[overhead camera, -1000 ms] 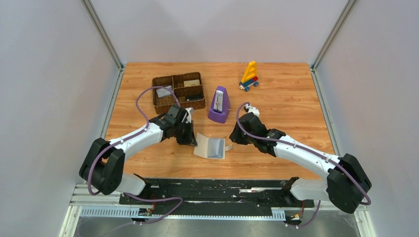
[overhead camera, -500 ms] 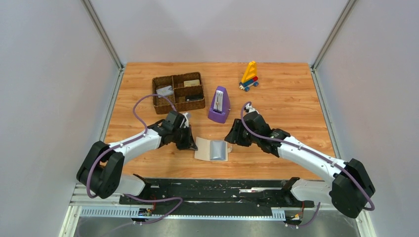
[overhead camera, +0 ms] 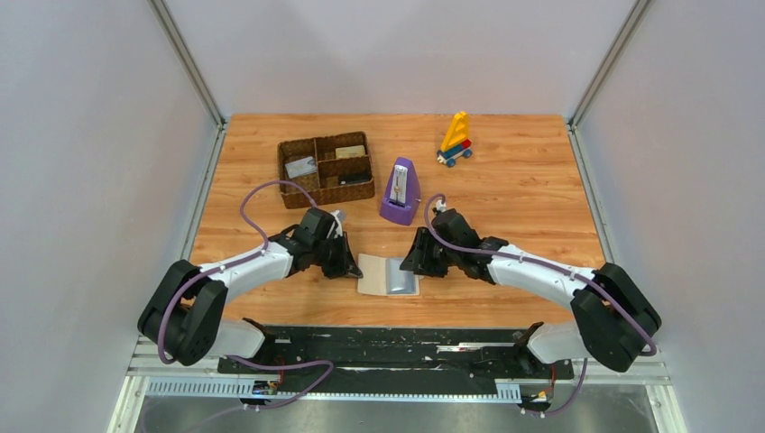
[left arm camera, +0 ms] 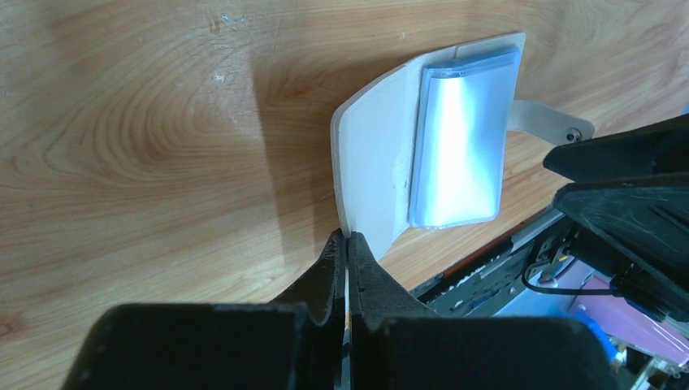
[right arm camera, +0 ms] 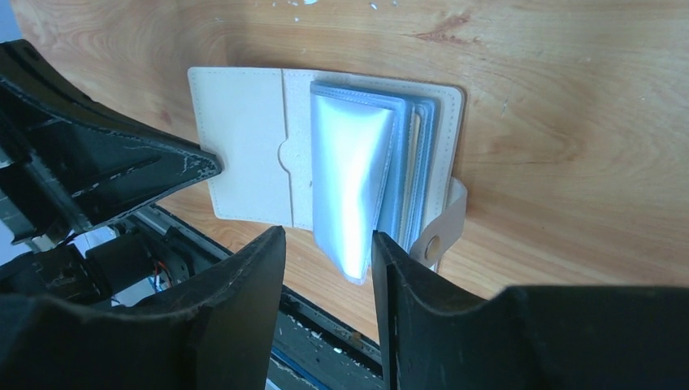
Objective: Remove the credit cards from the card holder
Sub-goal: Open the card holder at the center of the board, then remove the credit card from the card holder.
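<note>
While the pale folding card holder [overhead camera: 388, 275] with bluish clear plastic sleeves is lying open on the wooden worktop [overhead camera: 505, 198], at the lower centre of the overhead view, the two arms are flanking it.

Left tool [overhead camera: 348, 267]: its fingers are pressing together at the edge of the holder's plain cover flap, which is curling up off the wood. Whether that edge is nipped between them cannot be told.

Right tool [overhead camera: 413, 263]: its fingers [right arm camera: 244, 309] are standing apart, one on each side of a raised clear sleeve [right arm camera: 349, 179], and are not closing on it. A closing strap with a snap [right arm camera: 439, 231] is sticking out from the holder's right edge in the right wrist view. Whether any card is sitting inside the sleeves cannot be told.

Three credit cards [overhead camera: 350, 152], one tan, one grey and one black, are lying in separate compartments of the brown woven tray [overhead camera: 343, 192] at the upper left of the worktop. A purple pyramid-shaped metronome [overhead camera: 400, 191] is standing just right of the tray. A toy sailboat of coloured blocks [overhead camera: 456, 140] is sitting well apart, toward the upper right.
</note>
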Controlling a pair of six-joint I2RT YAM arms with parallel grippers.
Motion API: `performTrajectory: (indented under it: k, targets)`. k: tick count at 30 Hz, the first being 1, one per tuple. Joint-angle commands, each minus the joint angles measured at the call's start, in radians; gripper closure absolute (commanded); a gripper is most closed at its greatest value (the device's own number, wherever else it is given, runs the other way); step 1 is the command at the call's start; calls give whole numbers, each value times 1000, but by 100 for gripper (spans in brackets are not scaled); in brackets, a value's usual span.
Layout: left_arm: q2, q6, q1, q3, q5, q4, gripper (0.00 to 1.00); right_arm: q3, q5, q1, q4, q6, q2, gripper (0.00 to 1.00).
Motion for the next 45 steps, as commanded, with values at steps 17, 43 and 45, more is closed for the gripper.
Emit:
performTrajectory:
  k: [17,43,45]
  targets:
    - [-29,-27,-2,-20,17,47,100,-18,-43,3,140,36,134,54]
    - [-36,-39,-2,-39,24,63,100,84,-133,50,229,61,202,55]
    - [-36,-39,-3,-42,25,65,100,82,-142,52,239,65,205,55]
